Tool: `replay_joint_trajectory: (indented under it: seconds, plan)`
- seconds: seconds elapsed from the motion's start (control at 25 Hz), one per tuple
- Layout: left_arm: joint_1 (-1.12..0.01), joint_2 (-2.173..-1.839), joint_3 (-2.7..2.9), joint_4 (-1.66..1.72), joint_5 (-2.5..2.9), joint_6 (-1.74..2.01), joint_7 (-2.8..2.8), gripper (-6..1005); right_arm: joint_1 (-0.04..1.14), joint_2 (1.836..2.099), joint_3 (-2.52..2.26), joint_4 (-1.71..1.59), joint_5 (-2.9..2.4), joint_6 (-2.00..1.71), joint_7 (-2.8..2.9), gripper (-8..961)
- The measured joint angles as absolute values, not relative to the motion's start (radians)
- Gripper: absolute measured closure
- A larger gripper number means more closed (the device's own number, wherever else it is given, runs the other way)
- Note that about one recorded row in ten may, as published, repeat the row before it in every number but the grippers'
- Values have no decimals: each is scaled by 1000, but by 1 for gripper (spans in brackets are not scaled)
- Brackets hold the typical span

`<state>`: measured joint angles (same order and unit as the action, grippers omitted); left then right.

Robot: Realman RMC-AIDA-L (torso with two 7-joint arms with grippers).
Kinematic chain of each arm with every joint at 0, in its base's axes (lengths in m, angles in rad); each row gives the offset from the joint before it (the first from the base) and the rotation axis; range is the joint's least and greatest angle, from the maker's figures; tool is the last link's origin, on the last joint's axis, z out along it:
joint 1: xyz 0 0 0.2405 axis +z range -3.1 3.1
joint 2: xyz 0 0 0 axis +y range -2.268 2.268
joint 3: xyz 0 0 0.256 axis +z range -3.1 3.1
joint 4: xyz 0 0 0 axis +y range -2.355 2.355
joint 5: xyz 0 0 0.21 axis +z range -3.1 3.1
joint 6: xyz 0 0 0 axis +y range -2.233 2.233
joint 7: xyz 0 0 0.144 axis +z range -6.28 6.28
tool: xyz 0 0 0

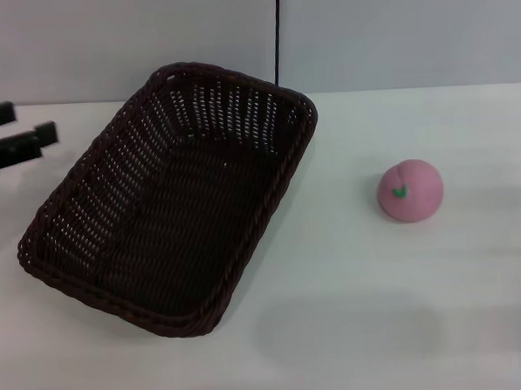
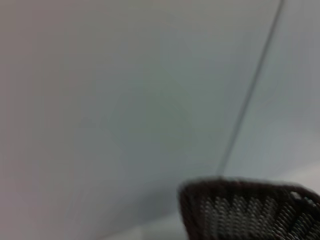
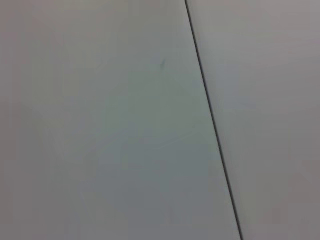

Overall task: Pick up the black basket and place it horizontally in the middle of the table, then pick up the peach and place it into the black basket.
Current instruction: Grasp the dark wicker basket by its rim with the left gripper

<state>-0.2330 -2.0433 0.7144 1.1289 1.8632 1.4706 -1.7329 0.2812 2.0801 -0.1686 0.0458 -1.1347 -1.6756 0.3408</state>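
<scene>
The black basket [image 1: 169,204] lies on the white table [image 1: 380,311] left of the middle, its long side running diagonally from near left to far right. It is empty. The pink peach [image 1: 410,190] sits on the table to the right of the basket, well apart from it. My left gripper [image 1: 23,125] is at the far left edge, open and empty, a short way left of the basket's left rim and not touching it. One corner of the basket shows in the left wrist view [image 2: 250,212]. My right gripper is out of view.
A grey wall [image 1: 366,32] with a dark vertical seam [image 1: 277,37] stands behind the table. The right wrist view shows only this wall and the seam [image 3: 212,120].
</scene>
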Motion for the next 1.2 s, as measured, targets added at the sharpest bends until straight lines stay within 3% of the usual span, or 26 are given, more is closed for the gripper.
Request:
replay_joint_trajectory:
  seconds: [0.2,0.32,0.8,1.04,1.2]
  plan:
    - [-373,-2030,717,1228,2150,1586,-2022,175,277,2082,-159,46,-1134,-1677,340,393]
    - [-447,-2054,730,1281,2312,1602,-2108,176,276,2082,-158,46,-1134,-1685,340,394]
    - [-519,-2064,1005,1330,2527,1478,-2306,179,275,2083,-158,57,-1135,-1700,345,398]
    - [-571,-2068,1136,1335,2637,1483,-2392,357,278,2082,-158,57,-1134,-1700,345,401]
    - [-599,-2070,1192,1329,2680,1485,-2414,354,280,2081,-158,56,-1133,-1698,345,402]
